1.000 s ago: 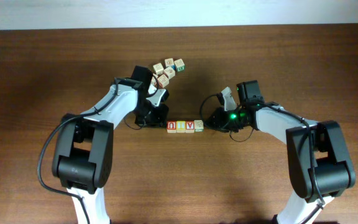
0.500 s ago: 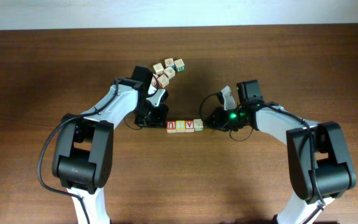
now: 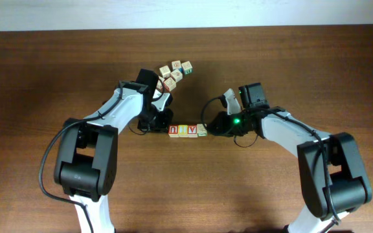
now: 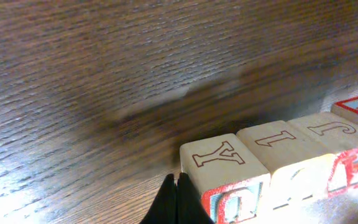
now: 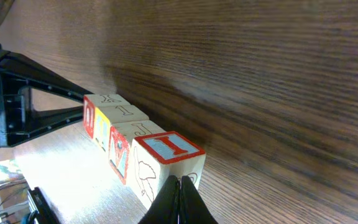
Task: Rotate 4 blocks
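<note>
Low at the bottom edge of the left wrist view: left end effector [image 4: 176,200], pressed together into one dark wedge, pinching nothing. Only the very tip in frame, the rest cut off. Tip just beside the near corner of the row's end cube; actual contact impossible to confirm.

Likewise pressed together and empty: right end effector [image 5: 180,200], at the bottom edge of the right wrist view, touching or just short of the cube topped by a red-framed I. Cannot tell which.

Between the two tips, the blocks [image 3: 188,131]: four cubes side by side in a straight, touching row, just below the centre of the overhead frame, on the dark wooden worktop [image 3: 271,58]. Some letters too small to read from overhead. Closer up, Y, I and J legible along the row, the fourth cube clipped by the right edge of the left wrist view, the lower faces blurred and washed out by glare.

Further out, above and left of centre, a loose cluster of similar cubes [image 3: 175,73], its lower-left members partly covered by the left arm [image 3: 125,107], so count uncertain.
</note>
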Tool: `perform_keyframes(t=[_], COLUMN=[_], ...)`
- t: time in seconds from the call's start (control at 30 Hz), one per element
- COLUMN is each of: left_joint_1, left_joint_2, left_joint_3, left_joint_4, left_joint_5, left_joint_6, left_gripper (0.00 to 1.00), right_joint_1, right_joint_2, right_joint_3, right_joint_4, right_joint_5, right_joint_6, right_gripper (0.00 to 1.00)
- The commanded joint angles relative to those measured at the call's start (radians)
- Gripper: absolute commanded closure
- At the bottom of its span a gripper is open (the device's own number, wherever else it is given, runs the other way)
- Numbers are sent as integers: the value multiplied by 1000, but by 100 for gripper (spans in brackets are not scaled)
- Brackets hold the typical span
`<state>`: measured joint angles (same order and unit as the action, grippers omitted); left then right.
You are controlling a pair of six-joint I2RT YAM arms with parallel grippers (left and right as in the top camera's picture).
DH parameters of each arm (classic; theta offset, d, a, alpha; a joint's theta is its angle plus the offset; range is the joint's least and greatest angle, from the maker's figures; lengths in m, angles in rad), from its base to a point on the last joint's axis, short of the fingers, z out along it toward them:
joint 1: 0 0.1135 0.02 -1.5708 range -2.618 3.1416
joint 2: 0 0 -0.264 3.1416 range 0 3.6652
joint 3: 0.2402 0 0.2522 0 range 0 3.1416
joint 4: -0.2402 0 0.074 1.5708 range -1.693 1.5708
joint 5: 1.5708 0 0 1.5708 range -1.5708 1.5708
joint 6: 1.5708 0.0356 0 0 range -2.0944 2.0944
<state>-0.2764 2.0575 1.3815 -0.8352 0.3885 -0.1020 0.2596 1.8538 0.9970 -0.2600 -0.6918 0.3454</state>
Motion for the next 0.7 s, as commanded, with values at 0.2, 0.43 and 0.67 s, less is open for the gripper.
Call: perform_keyframes(t=[0.2,0.43,0.67], left_joint_1=[-31,-31,-31], left_joint_2=[13,13,13], left_joint_3=[-6,-6,-6], left_joint_4=[16,16,11], left_joint_5=[138,138,139], left_joint_6=[-7,-6,-7], left_gripper=[100,100,100], right_joint_1=[108,175,183], right_joint_2=[-84,-84,-84], right_joint_3=[32,69,69], right_joint_4=[7,6,7], right_joint_5=[-56,-20,-2], right_joint_6=[16,32,43], right_gripper=[96,96,96])
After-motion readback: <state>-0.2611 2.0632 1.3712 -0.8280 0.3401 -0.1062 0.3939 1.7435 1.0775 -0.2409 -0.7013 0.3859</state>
